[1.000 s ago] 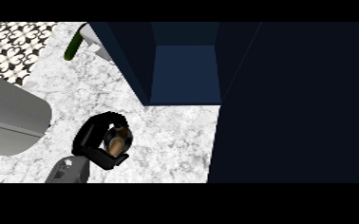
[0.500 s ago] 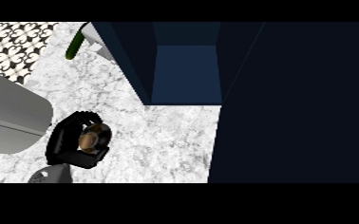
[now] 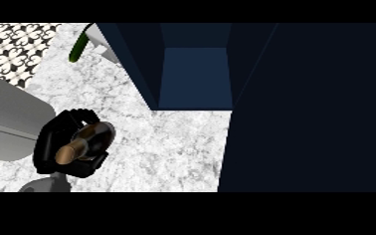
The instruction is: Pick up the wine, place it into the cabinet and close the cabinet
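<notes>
We see the left hand (image 3: 67, 147) clenched around the wine (image 3: 82, 144) over the tabletop (image 3: 176, 144); we judge the bottle rigid, heavy, slippery and fragile, best held mid-body.

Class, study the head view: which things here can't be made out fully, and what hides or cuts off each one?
- Wine: only its top shows; the left hand curls round the rest.
- Right hand: not in view.
- Cabinet: its top is cut off by the upper edge; its door is dark, without detail.
- Green thing: too small to identify.
</notes>
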Controlling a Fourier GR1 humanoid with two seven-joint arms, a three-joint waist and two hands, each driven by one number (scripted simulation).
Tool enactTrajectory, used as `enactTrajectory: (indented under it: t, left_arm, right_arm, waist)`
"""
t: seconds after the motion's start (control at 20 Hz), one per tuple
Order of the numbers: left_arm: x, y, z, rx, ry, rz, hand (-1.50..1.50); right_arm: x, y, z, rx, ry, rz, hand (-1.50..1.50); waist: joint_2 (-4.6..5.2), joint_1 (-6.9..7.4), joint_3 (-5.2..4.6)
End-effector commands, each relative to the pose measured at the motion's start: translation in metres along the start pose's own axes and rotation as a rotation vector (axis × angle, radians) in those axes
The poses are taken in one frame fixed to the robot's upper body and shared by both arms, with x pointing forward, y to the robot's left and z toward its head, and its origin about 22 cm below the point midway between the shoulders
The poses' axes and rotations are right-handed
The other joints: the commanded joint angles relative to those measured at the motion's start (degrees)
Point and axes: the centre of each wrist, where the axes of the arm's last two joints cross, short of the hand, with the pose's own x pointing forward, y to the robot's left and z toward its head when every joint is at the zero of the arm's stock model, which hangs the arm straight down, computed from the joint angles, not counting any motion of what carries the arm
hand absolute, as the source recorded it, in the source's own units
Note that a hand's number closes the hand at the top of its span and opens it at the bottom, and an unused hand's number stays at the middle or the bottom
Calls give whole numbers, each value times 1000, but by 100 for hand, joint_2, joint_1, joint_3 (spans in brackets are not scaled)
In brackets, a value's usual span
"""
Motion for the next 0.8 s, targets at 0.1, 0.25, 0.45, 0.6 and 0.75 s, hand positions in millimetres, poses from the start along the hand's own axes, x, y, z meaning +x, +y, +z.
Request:
enactTrajectory:
  t: [0.1,0.25,0.45,0.6,0.75]
  left_arm:
    - [43,-27,-21,-73,37,64,150]
    - [56,-65,-27,-80,7,75,150]
    - [78,-91,-34,-102,20,9,150]
    - [69,-107,-56,-137,76,79,150]
    - [99,-133,-69,-163,19,91,150]
  right_arm:
    - [14,8,18,10,-45,-38,-150]
    - [9,-2,3,18,-49,-23,-150]
    - [20,-6,10,21,-62,-27,-150]
    - [17,0,14,-3,-62,-24,-150]
    - [26,-1,12,8,-59,-39,-150]
  waist:
    - [1,-1,-3]
    - [10,2,-3]
    - [9,-10,-3]
    - [17,-53,-4]
    - [13,-47,-5]
